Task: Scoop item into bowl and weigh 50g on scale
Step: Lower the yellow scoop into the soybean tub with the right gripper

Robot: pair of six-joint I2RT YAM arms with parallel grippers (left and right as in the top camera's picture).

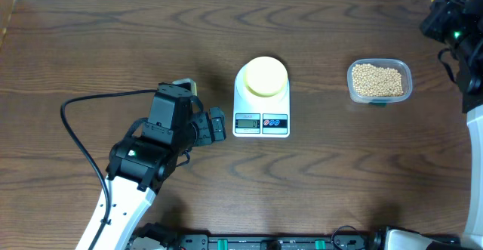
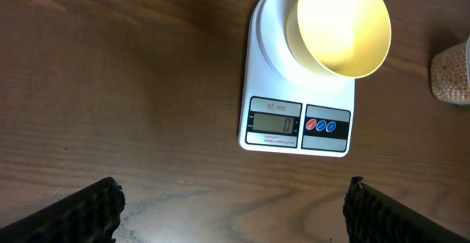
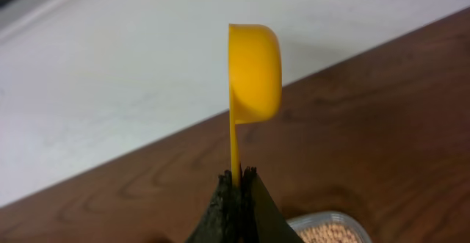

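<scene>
Beans [image 1: 379, 79] have not reached the bowl [image 1: 265, 76], which looks empty. Nearest the robot, the left claw [image 2: 231, 202] hangs over the counter [image 1: 90, 54], fingers wide apart and holding nothing, just short of the scale [image 1: 261, 121]. The scale is marked SF-400 above a display reading 0, and the bowl sits on its far end. Off to the right, the beans lie in a clear tub [image 1: 408, 72]. Farthest back, the right claw [image 3: 239, 180] is clamped on the handle of a yellow scoop [image 3: 257, 70], handle in line with the claw and cup outermost. The tub lies just nearer the robot than this claw and slightly toward the scale, so the right arm looks best placed to dip.
</scene>
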